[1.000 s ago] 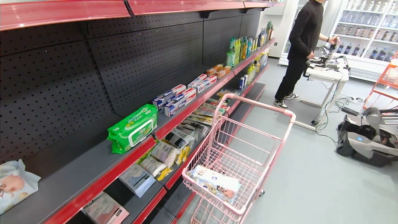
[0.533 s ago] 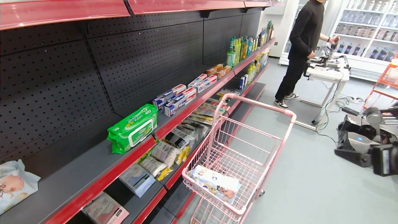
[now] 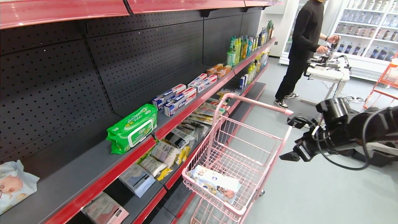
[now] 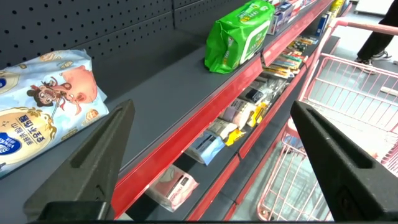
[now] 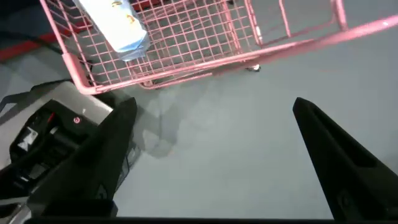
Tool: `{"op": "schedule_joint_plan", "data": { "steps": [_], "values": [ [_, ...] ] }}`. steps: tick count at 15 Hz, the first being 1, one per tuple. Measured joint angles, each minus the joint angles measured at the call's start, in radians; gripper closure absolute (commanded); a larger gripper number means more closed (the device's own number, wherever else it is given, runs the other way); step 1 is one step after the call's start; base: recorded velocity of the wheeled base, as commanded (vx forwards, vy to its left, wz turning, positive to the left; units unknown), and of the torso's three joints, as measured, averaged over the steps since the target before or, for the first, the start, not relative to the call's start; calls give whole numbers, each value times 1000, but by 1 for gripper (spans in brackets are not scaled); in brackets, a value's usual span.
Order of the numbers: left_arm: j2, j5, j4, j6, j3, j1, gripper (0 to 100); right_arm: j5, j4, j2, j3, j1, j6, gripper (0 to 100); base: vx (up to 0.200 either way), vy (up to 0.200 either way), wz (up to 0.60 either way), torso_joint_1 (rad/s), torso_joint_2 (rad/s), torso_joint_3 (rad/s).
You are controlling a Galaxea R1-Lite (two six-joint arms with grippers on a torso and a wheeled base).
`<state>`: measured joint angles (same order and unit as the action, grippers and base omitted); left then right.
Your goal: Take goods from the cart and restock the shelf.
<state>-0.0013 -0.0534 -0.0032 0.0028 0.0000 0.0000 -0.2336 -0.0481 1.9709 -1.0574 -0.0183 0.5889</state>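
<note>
A pink wire cart (image 3: 258,105) stands on the floor beside the red-edged shelf (image 3: 102,182). One white and blue wipes pack (image 3: 214,185) lies in its basket. My right gripper (image 3: 292,138) hangs open and holds nothing, to the right of the cart's handle end. The right wrist view looks down on the cart (image 5: 205,62), the pack (image 5: 115,25) and the open right gripper (image 5: 214,102) over grey floor. My left gripper (image 4: 211,106) is open over the shelf board, near a baby-print wipes pack (image 4: 40,106) and a green wipes pack (image 4: 239,34).
Toothpaste boxes (image 3: 178,98) and bottles (image 3: 238,49) line the shelf farther along; small packets (image 3: 161,154) fill the lower shelf. A person stands at a white table (image 3: 326,74) at the back. An orange rack (image 3: 384,84) is at far right. Open floor lies right of the cart.
My right arm has swung in from the right edge toward the cart's handle end, gripper open. The cart and goods have not moved.
</note>
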Motion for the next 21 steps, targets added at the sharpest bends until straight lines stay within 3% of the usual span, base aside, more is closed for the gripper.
{"op": "schedule_joint_plan", "data": {
  "steps": [9,15,21],
  "values": [
    [0,0,2,0,0,0,0,-4,-3,305,-213,-137,67,0,0,0,0,-88,190,98],
    [0,0,1,0,0,0,0,-9,-4,379,-273,-206,99,0,0,0,0,-135,277,147],
    [0,0,1,0,0,0,0,-10,-4,407,-286,-210,134,0,0,0,0,-156,337,178]
  ]
}}
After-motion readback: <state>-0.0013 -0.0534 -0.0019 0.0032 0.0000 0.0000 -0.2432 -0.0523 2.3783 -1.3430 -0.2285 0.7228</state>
